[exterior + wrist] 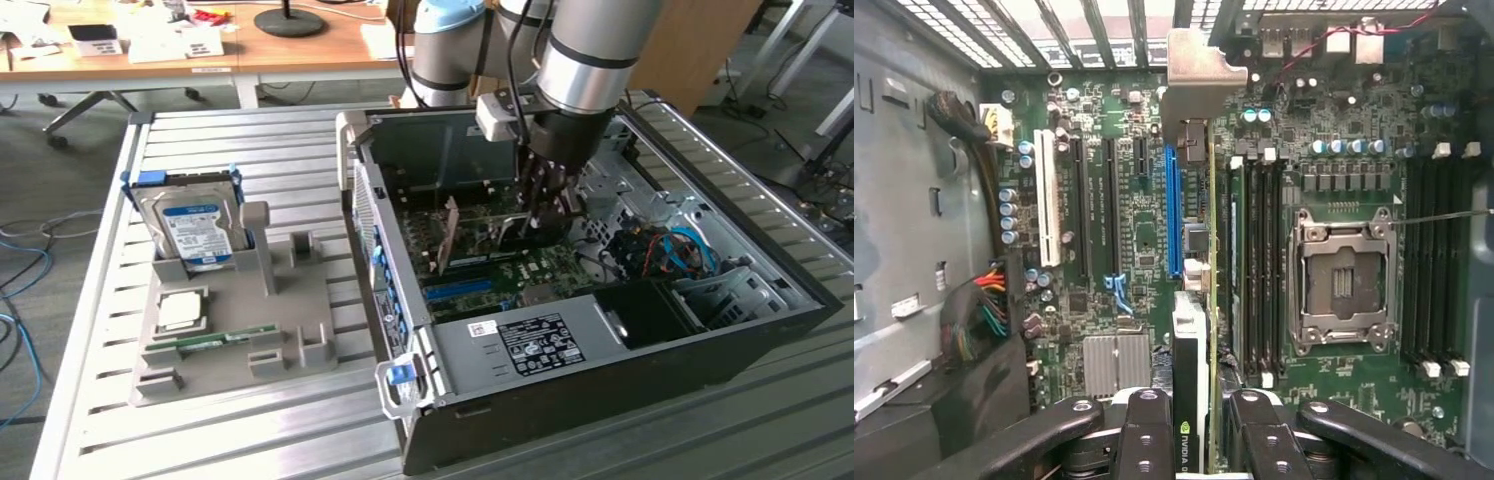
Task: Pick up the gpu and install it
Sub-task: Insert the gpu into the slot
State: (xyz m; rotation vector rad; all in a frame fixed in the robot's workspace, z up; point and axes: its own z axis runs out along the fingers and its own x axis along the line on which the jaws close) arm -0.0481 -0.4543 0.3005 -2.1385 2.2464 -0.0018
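The gpu [1194, 330] is seen edge-on in the wrist view, a thin green board with a black cooler face and a silver end bracket [1192, 70] at its far end. My gripper [1199, 440] is shut on it, with a black finger [1144, 430] pressing on each side. The card hangs upright over the motherboard [1124, 200], just beside the long blue slot [1173, 210]. In the exterior view my gripper [550, 205] reaches down into the open computer case [601, 340] and the gpu [514, 235] stands on edge under it. Whether the card touches a slot is hidden.
The case walls and drive cage [727, 290] hem in the arm. The empty CPU socket [1344, 275] and RAM slots [1259, 270] lie beside the card. At the exterior view's left, a grey fixture [287, 300] holds a hard drive [198, 228], a RAM stick [214, 342] and a CPU [183, 308].
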